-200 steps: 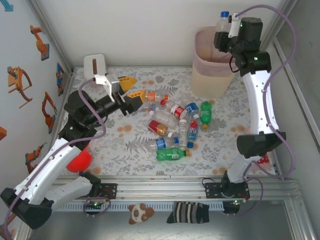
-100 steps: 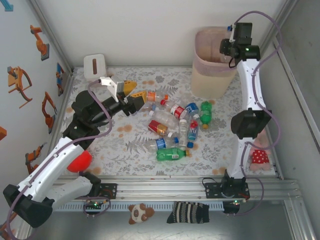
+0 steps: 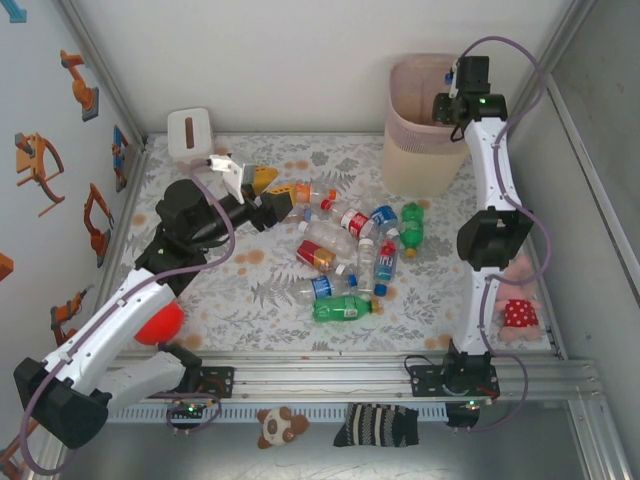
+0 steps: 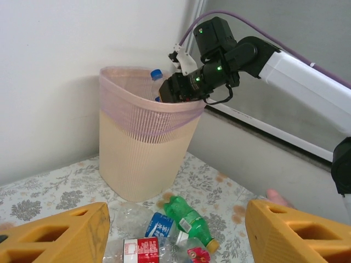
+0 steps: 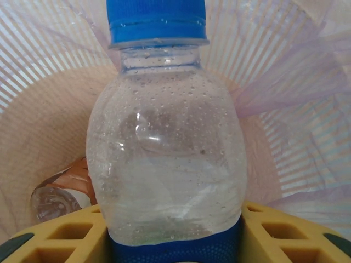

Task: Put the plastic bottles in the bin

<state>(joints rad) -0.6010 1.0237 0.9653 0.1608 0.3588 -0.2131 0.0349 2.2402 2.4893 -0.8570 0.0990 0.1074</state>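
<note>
Several plastic bottles lie in a heap mid-table, among them a green one. My left gripper hovers open at the heap's left end. In the left wrist view its yellow fingers stand wide apart over a green bottle and two labelled ones. The beige-pink bin stands at the back right. My right gripper reaches over its rim. It is shut on a clear, blue-capped bottle, held cap-up inside the bin. From the left wrist, that cap pokes above the rim.
A white tissue box sits at the back left corner and a red ball beside my left arm. A plush toy lies by the right wall. A brown bottle rests at the bin's bottom.
My right arm has swung the clear bottle from above the bin's far rim down into its mouth. The left gripper has edged toward the heap, still open.
</note>
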